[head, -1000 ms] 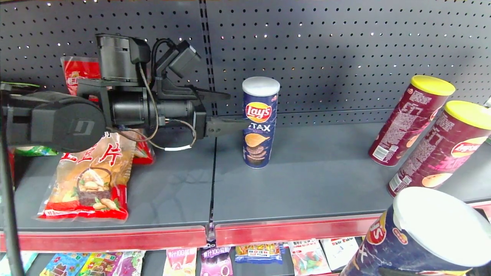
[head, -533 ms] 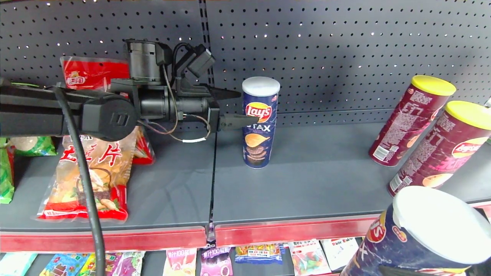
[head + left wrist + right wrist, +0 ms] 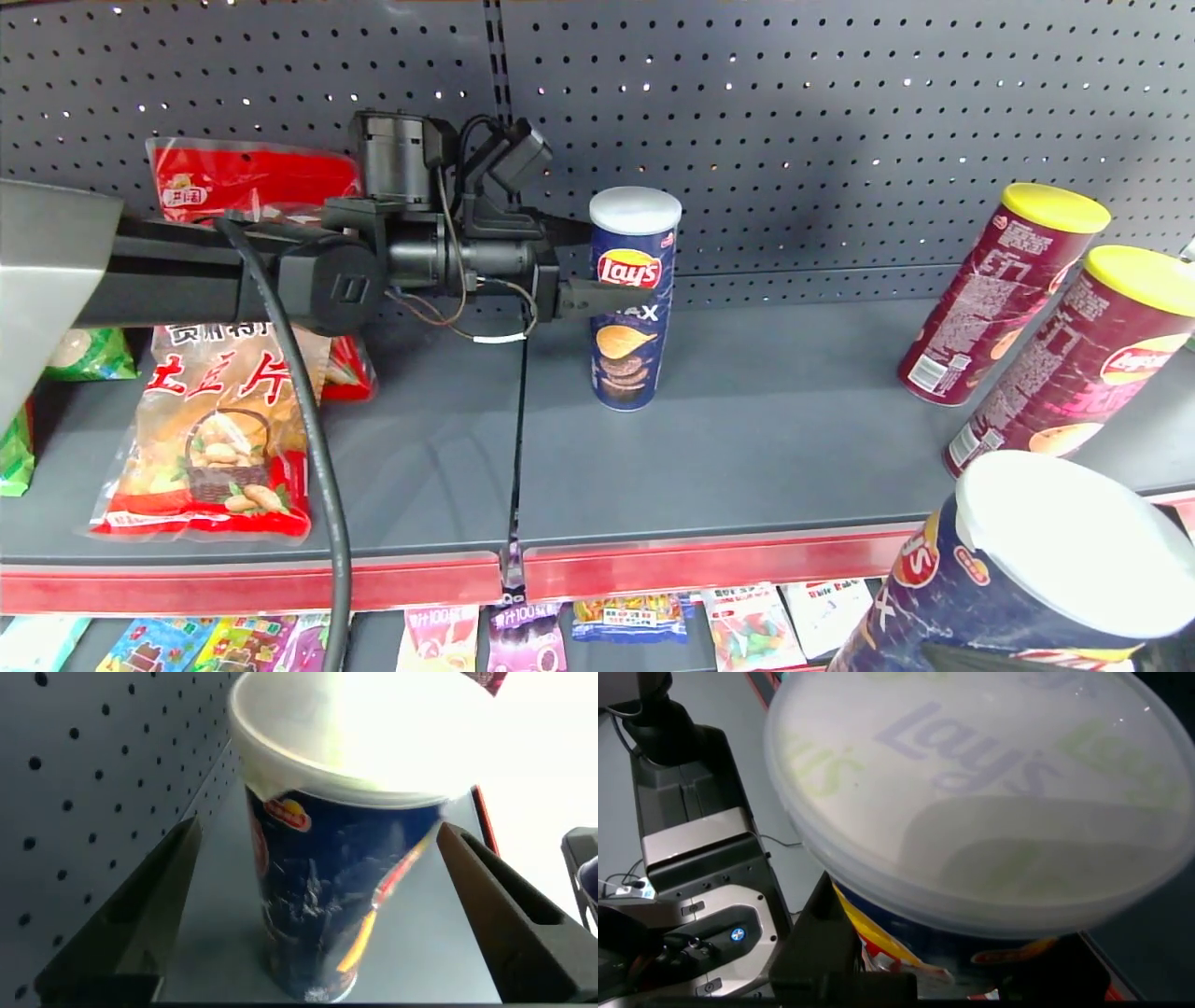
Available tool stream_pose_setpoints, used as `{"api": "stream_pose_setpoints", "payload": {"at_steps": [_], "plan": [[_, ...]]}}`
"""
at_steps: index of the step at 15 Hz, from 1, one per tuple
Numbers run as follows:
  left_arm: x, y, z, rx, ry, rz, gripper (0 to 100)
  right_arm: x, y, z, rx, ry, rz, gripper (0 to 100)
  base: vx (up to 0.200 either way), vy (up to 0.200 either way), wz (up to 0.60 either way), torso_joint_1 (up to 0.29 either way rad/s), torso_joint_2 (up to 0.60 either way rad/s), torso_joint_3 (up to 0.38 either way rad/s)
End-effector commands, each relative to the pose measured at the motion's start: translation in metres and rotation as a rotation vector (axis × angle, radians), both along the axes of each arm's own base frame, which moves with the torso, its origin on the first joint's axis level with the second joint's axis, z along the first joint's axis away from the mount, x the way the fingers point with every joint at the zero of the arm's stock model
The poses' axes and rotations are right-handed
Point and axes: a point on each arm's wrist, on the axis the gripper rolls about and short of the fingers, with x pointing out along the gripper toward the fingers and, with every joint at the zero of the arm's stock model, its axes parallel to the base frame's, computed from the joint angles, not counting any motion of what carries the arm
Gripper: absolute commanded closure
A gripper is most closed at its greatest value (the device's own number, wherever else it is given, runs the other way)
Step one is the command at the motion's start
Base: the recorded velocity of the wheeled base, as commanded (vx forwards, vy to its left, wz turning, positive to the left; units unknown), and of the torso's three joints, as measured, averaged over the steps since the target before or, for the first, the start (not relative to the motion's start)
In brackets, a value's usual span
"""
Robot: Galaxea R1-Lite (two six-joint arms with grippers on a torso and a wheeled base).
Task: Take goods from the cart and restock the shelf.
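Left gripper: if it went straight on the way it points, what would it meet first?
The blue can, upright on the shelf. Open fingers of the left gripper flank it in the wrist view, so it would likely run into the gripper's palm; remaining depth is unclear.

**Desk:** The left arm (image 3: 233,280), mid-left of frame?

**Photographer:** Matte black, boxy links; a grey panel (image 3: 47,271) at the far left edge. A thick black cable (image 3: 322,485) hangs below, and thin wires (image 3: 495,336) have a white sleeve.

**Desk:** The left gripper (image 3: 313,910)?

**Photographer:** Two black wedge-shaped fingers (image 3: 131,924).
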Motion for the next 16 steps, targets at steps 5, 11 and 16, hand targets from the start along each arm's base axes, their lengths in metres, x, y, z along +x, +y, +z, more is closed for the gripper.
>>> {"api": "stream_pose_setpoints", "payload": {"at_steps": [5,11,16], "plan": [[0.004,-0.025,-0.007,-0.012,0.023,-0.053,0,-0.001,-0.002,-0.001,0.001,-0.003,-0.007,100,0.000,0.000,0.00,0.000,0.00,0.000],[0.008,-0.031,-0.004,-0.035,0.046,-0.072,0,-0.003,-0.005,0.001,0.009,-0.015,-0.020,100,0.000,0.000,0.00,0.000,0.00,0.000],[0.006,-0.031,-0.003,-0.035,0.058,-0.060,100,-0.003,-0.005,0.000,0.006,-0.015,-0.026,100,0.000,0.000,0.00,0.000,0.00,0.000]]}}
